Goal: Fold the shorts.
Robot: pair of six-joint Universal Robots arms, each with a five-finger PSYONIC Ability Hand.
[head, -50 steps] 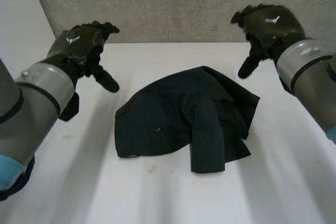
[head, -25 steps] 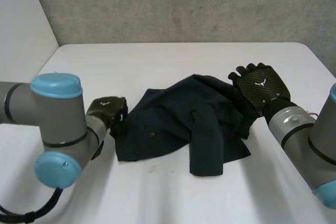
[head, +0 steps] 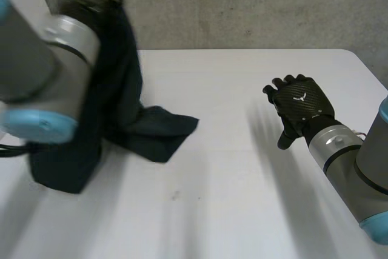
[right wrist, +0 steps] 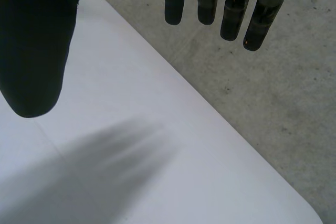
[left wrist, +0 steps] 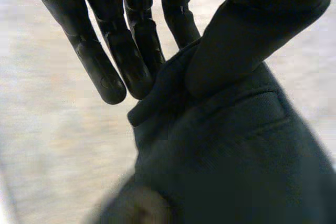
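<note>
One hand has the cloth: the left hand (left wrist: 262, 24) is high over the left side of the tabletop (head: 236, 204), and its wrist view shows a fold of the dark teal shorts (head: 118, 83) pinched between the thumb and the nearly straight fingers (left wrist: 123, 51). The shorts hang from that pinch in a long bunched column. Their long axis runs close to vertical, top end at the hand and lower end on the tabletop. Part of the column is covered by the grey left arm (head: 48, 59) in front of it. At the bottom the cloth splits in two. One flap lies flat on the tabletop and points toward the table's middle and the other hand, and a heavier lobe sags near the front left edge below the arm's light-blue cap. In the left wrist view the rest of the shorts spreads beneath the palm, a stitched seam or hem crossing it.

Well apart from the shorts, the right hand (head: 301, 106) hovers over the right part of the tabletop. Its fingers are relaxed and spread away from the thumb, with nothing between them. A grey concrete wall (head: 242, 4) stands behind the table.
</note>
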